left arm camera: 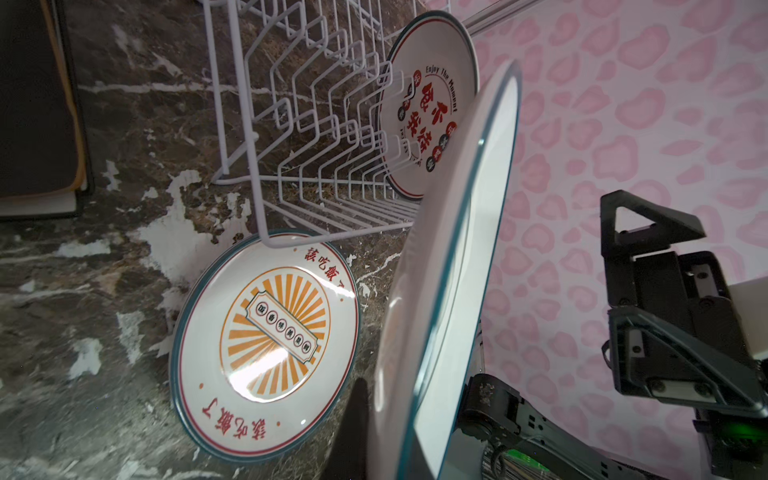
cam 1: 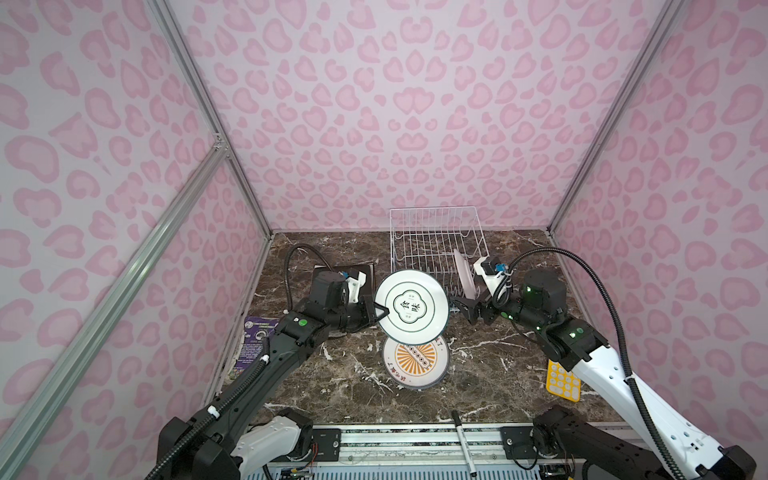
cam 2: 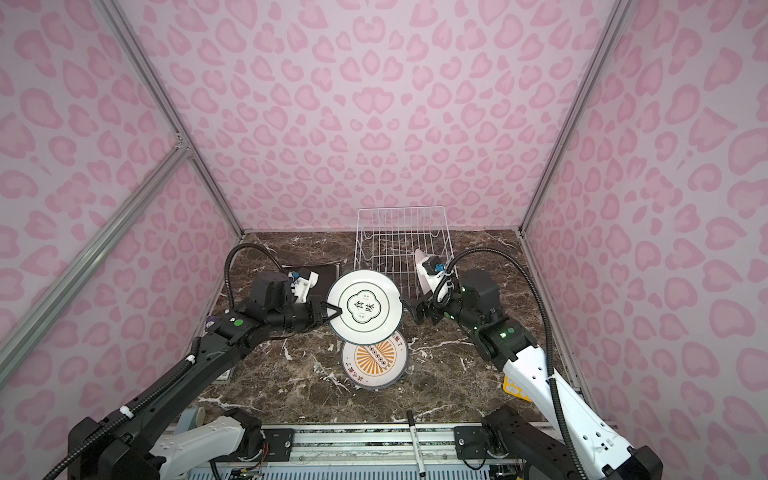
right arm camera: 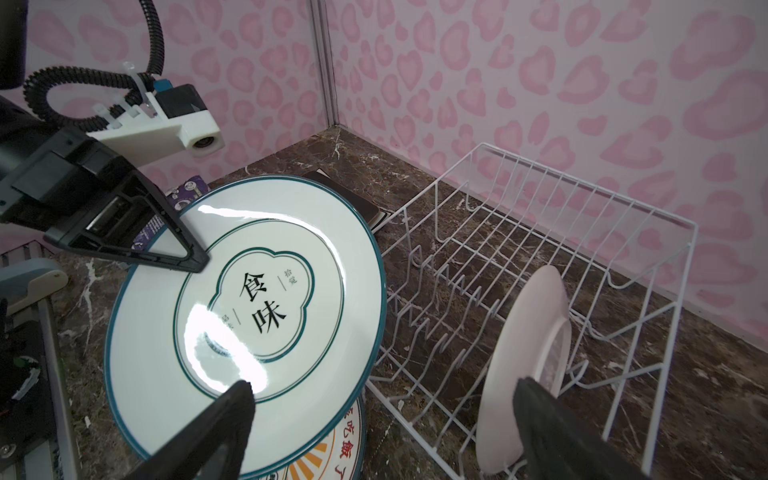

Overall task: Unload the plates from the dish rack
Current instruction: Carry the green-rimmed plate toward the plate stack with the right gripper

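Seen from the front of the cell, the left arm is reaching forward over the marble table (cam 1: 498, 374) with its wrist turned toward the middle. The left gripper (cam 1: 382, 311) is pinching the near-left rim of a green-rimmed round plate (cam 1: 411, 309), holding it steeply tilted above the table. An orange sunburst plate (cam 1: 415, 361) is lying flat just beneath its near edge. The right arm is extending inward from the opposite side, and the right gripper (cam 1: 463, 307) is pointing at the held plate's right rim with its jaws spread wide, gripping nothing. Behind it, the dish rack (cam 1: 432, 232) is standing at the back wall, with one printed plate (cam 1: 463, 274) standing on edge among its near-right prongs.
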Available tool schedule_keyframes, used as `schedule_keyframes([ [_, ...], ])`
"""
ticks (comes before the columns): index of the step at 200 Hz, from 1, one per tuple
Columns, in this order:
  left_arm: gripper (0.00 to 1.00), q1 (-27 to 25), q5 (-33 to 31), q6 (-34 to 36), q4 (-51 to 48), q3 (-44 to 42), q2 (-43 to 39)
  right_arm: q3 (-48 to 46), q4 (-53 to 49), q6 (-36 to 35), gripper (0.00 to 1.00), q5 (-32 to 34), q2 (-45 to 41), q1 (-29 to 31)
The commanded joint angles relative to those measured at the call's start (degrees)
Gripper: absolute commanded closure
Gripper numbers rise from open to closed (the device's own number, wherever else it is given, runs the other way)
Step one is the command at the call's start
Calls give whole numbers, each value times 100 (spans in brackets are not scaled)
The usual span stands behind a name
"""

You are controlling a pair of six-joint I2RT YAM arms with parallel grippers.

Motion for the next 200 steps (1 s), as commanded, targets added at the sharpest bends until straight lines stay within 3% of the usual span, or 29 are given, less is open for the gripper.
schedule_keyframes([
  [1,97,3,22,290,-324,-93,-203,-38,-385,-1007,2,7,-36,289],
  [42,97,1,117,641,-848,-315,-393,-75,-690,-1384,2,188,25,587],
  [98,97,3,225,531,-1105,-760,-712,-77,-774,-1516,2,382,114,752],
  [200,97,-46,-14,-267,-315,-1869,-1353,-142,-638,-1561,2,497,144,880],
])
